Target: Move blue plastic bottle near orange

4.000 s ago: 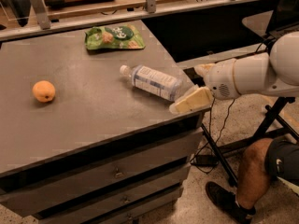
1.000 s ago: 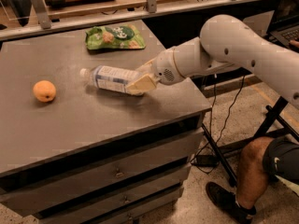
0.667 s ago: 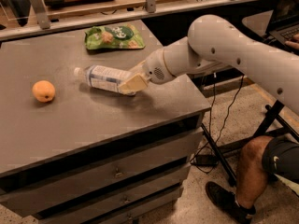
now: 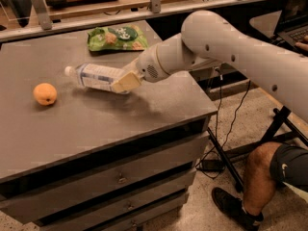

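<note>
The blue plastic bottle (image 4: 95, 76) lies on its side over the grey table (image 4: 144, 105), white cap pointing left toward the orange. My gripper (image 4: 124, 81) is shut on the bottle's right end, its tan fingers (image 4: 126, 83) clasping the base. The orange (image 4: 45, 94) sits on the table's left part, a short gap left of the bottle's cap. My white arm reaches in from the upper right.
A green snack bag (image 4: 117, 37) lies at the table's back, behind the bottle. A railing runs behind the table. A person's leg and shoe (image 4: 255, 186) and cables are on the floor at the right. Drawers are below the tabletop.
My gripper has carried the bottle leftward across the table, from the right edge toward the orange. The orange and the snack bag have not moved.
</note>
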Tool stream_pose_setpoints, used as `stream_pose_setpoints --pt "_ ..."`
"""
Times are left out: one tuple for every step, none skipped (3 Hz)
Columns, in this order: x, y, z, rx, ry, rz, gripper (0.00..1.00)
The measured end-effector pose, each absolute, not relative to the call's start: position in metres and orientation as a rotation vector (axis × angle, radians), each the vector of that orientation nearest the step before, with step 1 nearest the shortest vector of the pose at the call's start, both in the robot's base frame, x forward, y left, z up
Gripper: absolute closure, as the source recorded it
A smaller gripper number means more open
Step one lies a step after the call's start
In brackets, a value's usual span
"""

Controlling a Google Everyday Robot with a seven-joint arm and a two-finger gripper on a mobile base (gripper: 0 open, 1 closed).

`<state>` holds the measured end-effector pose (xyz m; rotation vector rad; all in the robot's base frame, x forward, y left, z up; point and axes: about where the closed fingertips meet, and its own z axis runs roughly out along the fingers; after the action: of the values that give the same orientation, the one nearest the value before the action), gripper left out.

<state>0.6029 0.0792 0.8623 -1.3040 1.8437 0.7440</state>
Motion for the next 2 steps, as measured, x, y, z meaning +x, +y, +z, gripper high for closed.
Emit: stream_pose_setpoints --pt "0.598 0.093 0.867 -1.344 1.814 0.753 1.0" --pt "0.596 0.105 0.866 -1.37 1.805 0.785 1.0"
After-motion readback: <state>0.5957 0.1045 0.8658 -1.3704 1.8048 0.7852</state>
